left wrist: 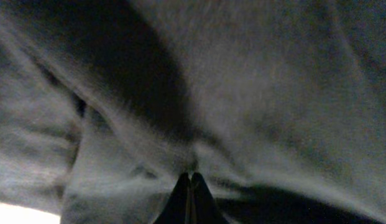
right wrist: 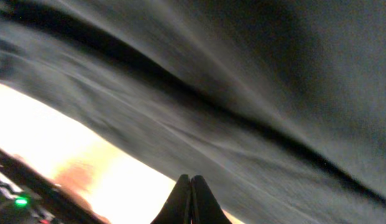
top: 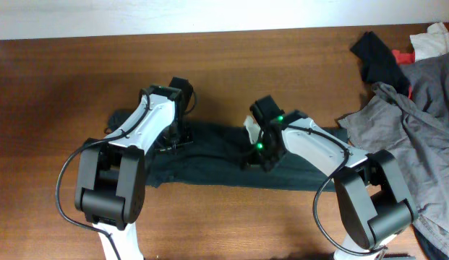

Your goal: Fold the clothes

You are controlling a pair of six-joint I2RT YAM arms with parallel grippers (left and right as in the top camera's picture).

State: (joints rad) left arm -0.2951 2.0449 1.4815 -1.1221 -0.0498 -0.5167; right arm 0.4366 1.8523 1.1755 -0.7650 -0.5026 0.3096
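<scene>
A: Where's the clothes [top: 210, 162]?
B: A dark band across the middle of the table [top: 58, 79], nearer the front edge, both arms down on it.
A: Fingers?
B: Both clenched. On the left gripper [left wrist: 190, 186] creases run into the tips, so it looks pinched on cloth. For the right gripper [right wrist: 190, 186], can't tell if it's holding cloth.
A: Handling?
B: Likely soft, light, limp; will sag and bunch. Take it at hem edges or corners.
A: Containers?
B: None seen. The grey garment [top: 419, 108] is heaped at the right edge.
</scene>
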